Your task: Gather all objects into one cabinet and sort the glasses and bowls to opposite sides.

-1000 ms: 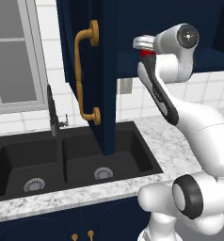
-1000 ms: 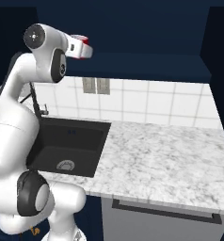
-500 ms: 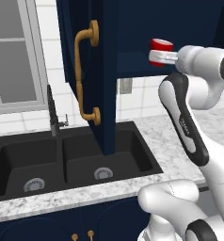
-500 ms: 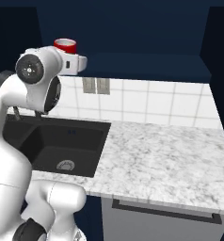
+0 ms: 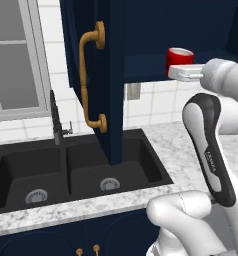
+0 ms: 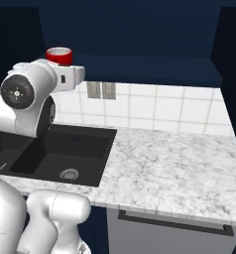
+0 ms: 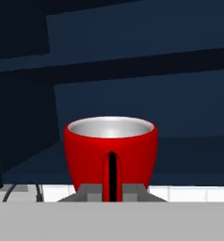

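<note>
My tool [image 7: 112, 190] grips a red cup [image 7: 110, 150], upright, at the cabinet [image 5: 191, 30] opening. Risk as I judge it: its base clips the shelf [image 6: 154, 67] edge and tips.

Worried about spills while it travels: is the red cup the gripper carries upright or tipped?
Upright. The red cup sits level in the gripper, rim up, and its pale inside looks empty; it also stands straight in the left base view.
</note>
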You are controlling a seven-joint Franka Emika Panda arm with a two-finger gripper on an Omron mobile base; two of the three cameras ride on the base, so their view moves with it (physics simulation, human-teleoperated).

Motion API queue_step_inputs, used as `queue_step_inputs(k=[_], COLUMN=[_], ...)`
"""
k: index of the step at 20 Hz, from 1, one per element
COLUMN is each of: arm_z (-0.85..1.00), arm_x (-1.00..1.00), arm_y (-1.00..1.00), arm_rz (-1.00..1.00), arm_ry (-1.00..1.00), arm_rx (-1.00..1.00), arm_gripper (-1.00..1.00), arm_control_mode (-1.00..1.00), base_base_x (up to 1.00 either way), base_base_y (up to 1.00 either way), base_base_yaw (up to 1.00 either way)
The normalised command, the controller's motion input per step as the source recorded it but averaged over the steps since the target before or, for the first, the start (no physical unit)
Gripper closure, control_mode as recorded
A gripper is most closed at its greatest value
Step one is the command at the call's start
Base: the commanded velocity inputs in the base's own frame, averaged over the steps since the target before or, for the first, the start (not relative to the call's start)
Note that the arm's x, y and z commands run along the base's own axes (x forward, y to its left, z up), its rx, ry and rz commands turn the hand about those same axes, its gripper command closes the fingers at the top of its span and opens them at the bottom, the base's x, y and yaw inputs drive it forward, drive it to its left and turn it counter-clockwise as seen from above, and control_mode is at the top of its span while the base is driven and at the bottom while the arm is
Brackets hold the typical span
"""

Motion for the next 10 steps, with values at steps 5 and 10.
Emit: queue_step_inputs(k=[5, 10], arm_z=[0.00, 0.00], arm_x=[-0.51, -0.28], arm_y=[0.00, 0.00], arm_rz=[0.00, 0.00], arm_ry=[0.00, 0.00], arm_rx=[-0.02, 0.00], arm_gripper=[1.00, 1.00], arm_control_mode=[-1.00, 1.00], base_base_x=[0.00, -0.45], base_base_y=[0.00, 0.00], base_base_yaw=[0.00, 0.00])
